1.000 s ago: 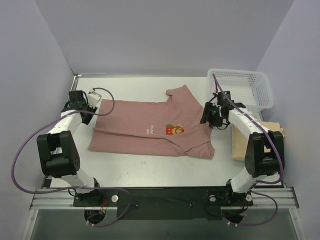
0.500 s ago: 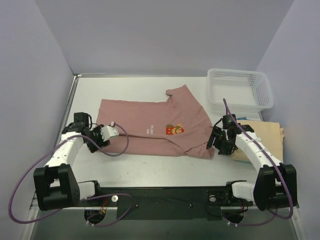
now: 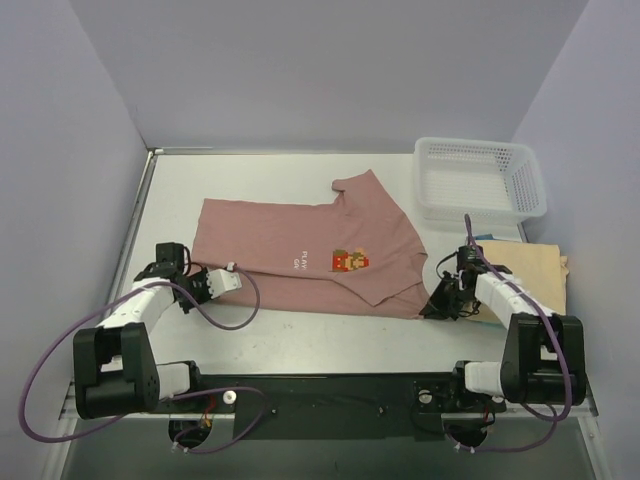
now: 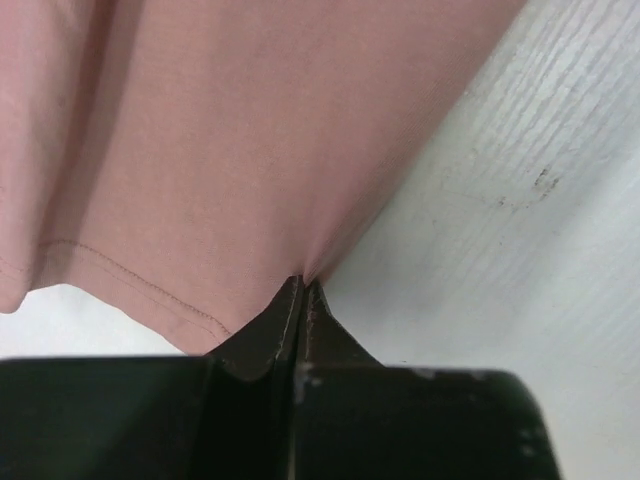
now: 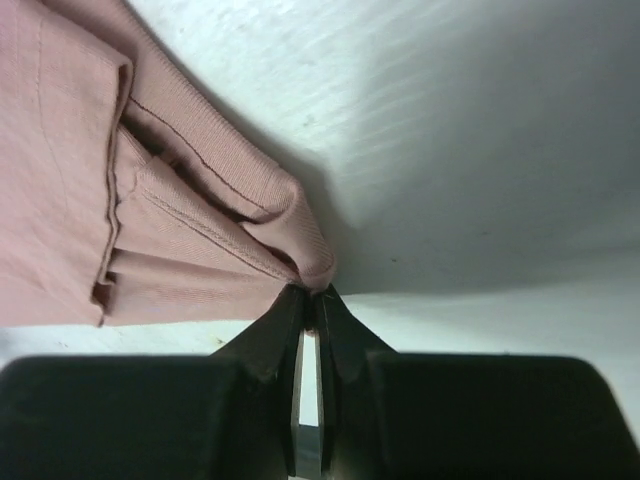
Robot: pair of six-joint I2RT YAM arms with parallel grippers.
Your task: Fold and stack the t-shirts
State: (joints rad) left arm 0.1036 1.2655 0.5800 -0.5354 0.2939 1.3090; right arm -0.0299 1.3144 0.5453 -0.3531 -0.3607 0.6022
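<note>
- Claw of the left arm (image 4: pixel 301 288) is pinched together on the near left hem corner of the pink t-shirt (image 3: pixel 290 245).
- Claw of the right arm (image 5: pixel 310 293) is clamped on its bunched near right corner.
- The pink t-shirt lies spread on the white surface (image 3: pixel 320 335), with the tan t-shirt (image 3: pixel 540 270) to its right.

Even bright overhead light; soft shadows; wrist views sharp, bottoms dark.

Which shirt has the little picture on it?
The pink-brown shirt spread out in the middle, with a small picture on its chest. The tan shirt on the right shows none.
</note>
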